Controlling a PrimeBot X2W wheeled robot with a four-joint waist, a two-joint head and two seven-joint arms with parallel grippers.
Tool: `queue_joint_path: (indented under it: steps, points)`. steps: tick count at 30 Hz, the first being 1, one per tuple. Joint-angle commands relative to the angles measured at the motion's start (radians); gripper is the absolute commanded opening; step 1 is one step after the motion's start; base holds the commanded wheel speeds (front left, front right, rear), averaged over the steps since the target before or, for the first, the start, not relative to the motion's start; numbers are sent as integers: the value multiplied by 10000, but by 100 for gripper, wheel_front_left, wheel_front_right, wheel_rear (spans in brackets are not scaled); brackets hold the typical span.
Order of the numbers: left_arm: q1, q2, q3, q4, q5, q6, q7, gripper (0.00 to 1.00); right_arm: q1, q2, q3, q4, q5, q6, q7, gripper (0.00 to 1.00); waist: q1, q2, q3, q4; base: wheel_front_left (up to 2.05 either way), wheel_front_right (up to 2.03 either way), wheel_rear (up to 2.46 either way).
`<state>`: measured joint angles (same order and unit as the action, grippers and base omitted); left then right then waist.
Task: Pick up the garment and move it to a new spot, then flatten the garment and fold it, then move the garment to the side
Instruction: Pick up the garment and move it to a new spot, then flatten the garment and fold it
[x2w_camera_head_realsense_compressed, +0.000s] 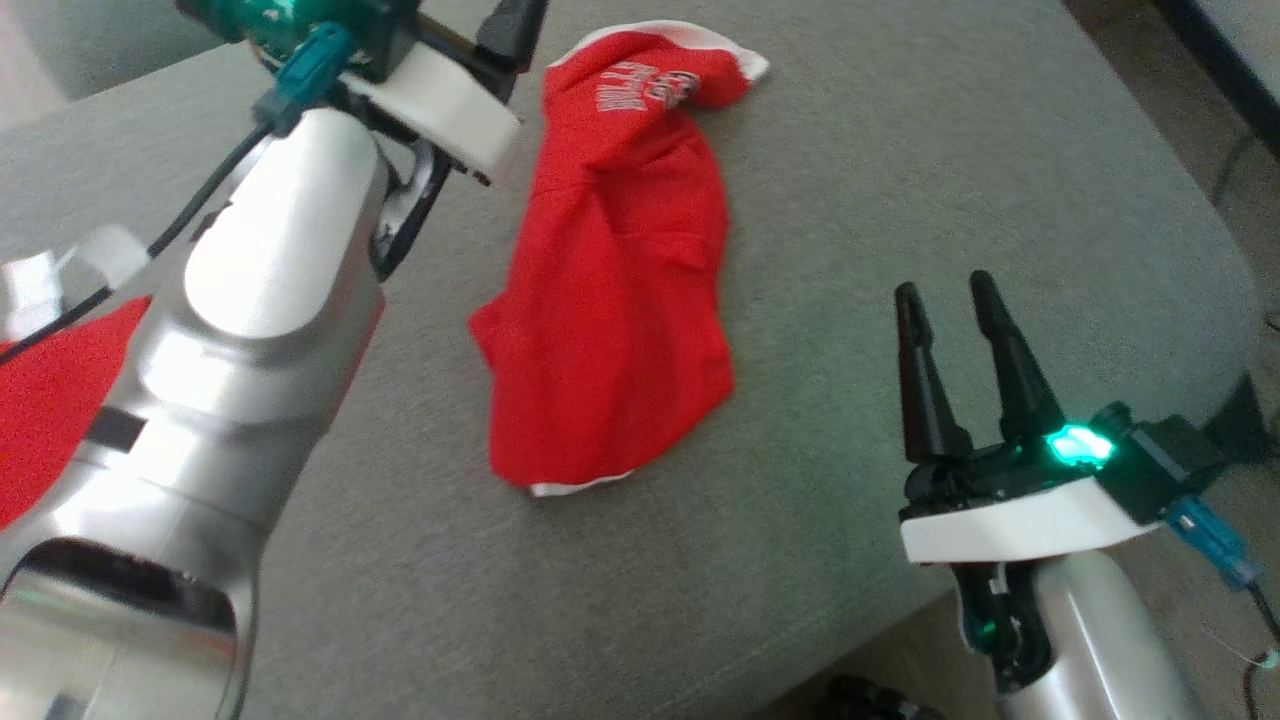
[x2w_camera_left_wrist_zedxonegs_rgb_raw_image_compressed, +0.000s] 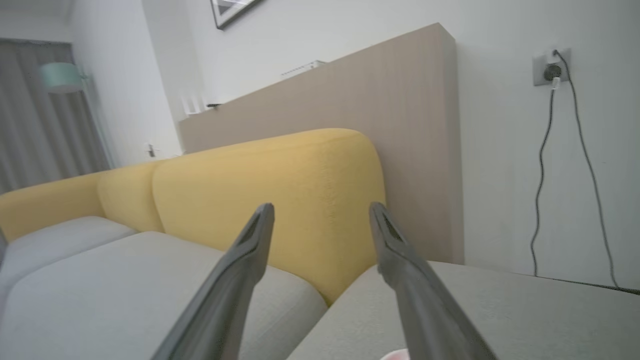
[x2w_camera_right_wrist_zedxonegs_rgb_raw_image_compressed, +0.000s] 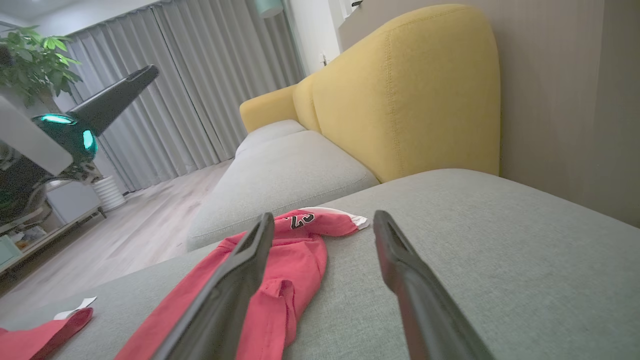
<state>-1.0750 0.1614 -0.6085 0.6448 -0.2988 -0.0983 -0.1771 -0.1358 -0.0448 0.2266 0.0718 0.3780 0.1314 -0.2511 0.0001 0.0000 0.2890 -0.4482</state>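
The garment is a red shirt with white trim and lettering. It lies crumpled in a long strip across the middle of the grey cushion; it also appears as the garment in the right wrist view. My left gripper is open with nothing between its fingers, and its wrist hangs above the cushion just left of the shirt's far end. My right gripper stands open to the right of the shirt, apart from it. A further patch of red cloth shows behind my left arm; whether it joins the shirt is hidden.
A yellow sofa backrest and a second grey seat cushion lie beyond the garment. A wooden panel and a wall socket with a cable stand behind. The cushion's edge drops to the floor at the right.
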Motion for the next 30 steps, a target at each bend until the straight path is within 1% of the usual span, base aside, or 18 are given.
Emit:
queue_joint_path:
  steps: [1, 2, 3, 7, 10, 15, 21, 23, 27, 30]
  points:
    - [-207, 462, 403, -284, -15, 51, -241, 100, -219, -54, 5, -285, -159, -7, -107, 100, -1, 0, -195, 565, 0, 0, 0]
    - [-58, 540, 454, -333, -42, 102, -344, 100, -203, -54, -84, -263, -232, -7, -107, 100, -1, 0, -266, 738, 0, 0, 0]
    - [-58, 540, 454, -333, -42, 102, -344, 100, -203, -54, -84, -263, -232, -7, -107, 100, -1, 0, -266, 738, 0, 0, 0]
    - [899, 864, 585, -776, -124, 330, -637, 100, -71, -54, -461, -172, -545, -7, -107, 100, -1, 0, -640, 1454, 0, 0, 0]
    - [1928, 1069, 704, -1357, -190, 635, -759, 100, 115, -54, -767, -112, -785, -7, -107, 100, -1, 0, -948, 1998, 0, 0, 0]
    - [4019, 1198, 955, -2552, -399, 1258, -831, 100, 474, -54, -1138, 30, -1118, -7, -107, 100, -1, 0, -1331, 2792, 0, 0, 0]
    - [6570, 1045, 1139, -4070, -294, 1961, -843, 100, 848, -54, -1342, 212, -1317, -7, -107, 100, -1, 0, -1685, 3327, 0, 0, 0]
    - [7311, 873, 1324, -4347, -366, 2154, -844, 100, 923, -54, -1387, 270, -1347, -7, -107, 100, -1, 0, -1761, 3426, 0, 0, 0]
    - [8128, 692, 1467, -4632, -84, 2272, -845, 100, 983, -54, -1398, 349, -1385, -7, -107, 100, -1, 0, -1815, 3547, 0, 0, 0]
    - [8358, 503, 1681, -4797, 23, 2235, -845, 100, 957, -54, -1378, 377, -1429, -7, -107, 100, -1, 0, -1826, 3593, 0, 0, 0]
